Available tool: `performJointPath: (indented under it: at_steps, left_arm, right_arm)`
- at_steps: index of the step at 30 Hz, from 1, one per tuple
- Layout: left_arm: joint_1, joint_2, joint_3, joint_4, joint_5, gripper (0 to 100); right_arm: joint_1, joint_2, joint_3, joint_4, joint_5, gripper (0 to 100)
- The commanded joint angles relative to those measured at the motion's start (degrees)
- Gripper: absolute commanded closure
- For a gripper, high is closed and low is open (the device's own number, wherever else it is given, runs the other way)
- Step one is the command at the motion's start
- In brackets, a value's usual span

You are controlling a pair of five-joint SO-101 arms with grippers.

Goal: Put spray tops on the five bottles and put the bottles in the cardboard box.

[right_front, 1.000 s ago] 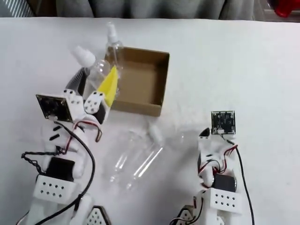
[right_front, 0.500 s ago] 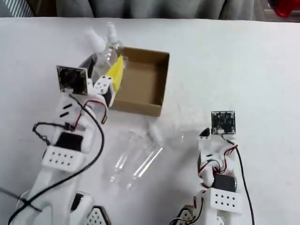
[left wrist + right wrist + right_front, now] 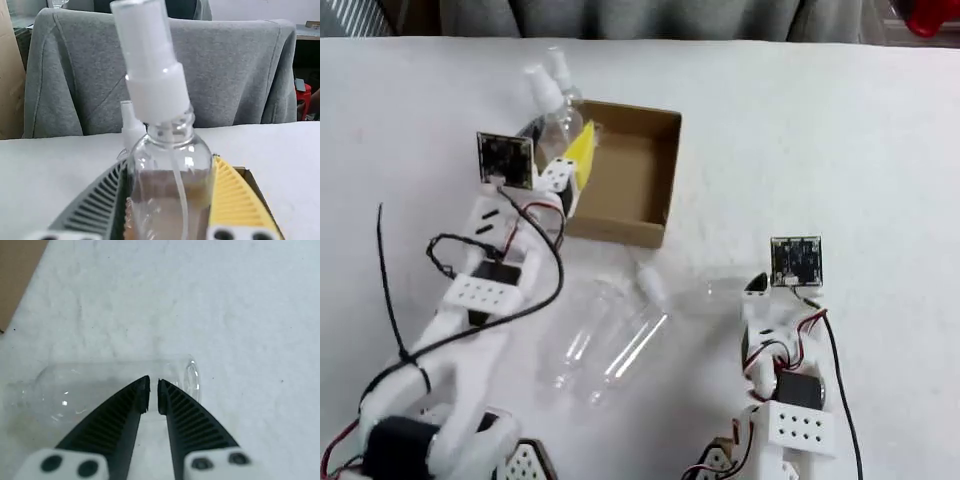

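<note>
The left gripper [image 3: 558,138] has moved up to the upper-left corner of the cardboard box [image 3: 615,228], squeezing the belly of a bottle [image 3: 170,165] with its spray top on; the bottle looks light, hard and slippery, so the wide belly is the best hold, while the right gripper [image 3: 150,390] hangs nearly closed and empty.

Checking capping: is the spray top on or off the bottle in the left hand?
On. A white spray top sits on the neck of the bottle gripped in the left hand.
</note>
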Motion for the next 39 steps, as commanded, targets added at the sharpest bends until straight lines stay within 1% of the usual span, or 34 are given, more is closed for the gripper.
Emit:
performJointPath:
  at_steps: [1,6,11,17,27,39]
  left_arm:
    - [-2.07,3.74,-4.40,-6.51,-0.62,98]
    - [-4.09,10.95,-8.09,-6.95,-0.35,98]
    - [-4.09,16.75,-11.25,-7.56,-0.35,98]
    - [-3.65,22.11,-12.04,-14.07,-0.35,98]
    - [-3.65,29.93,-12.04,-21.54,-0.62,98]
    - [-4.00,35.21,-16.09,-21.45,-0.62,98]
  right_arm:
    - [0.66,1.01,0.62,-0.04,0.70,97.5]
    - [0.66,1.01,0.62,-0.04,0.70,97.5]
    - [0.66,1.01,0.62,-0.04,0.70,97.5]
    - [0.66,1.01,0.62,-0.04,0.70,97.5]
    - [0.66,1.01,0.62,-0.04,0.70,97.5]
    - [0.66,1.01,0.62,-0.04,0.70,97.6]
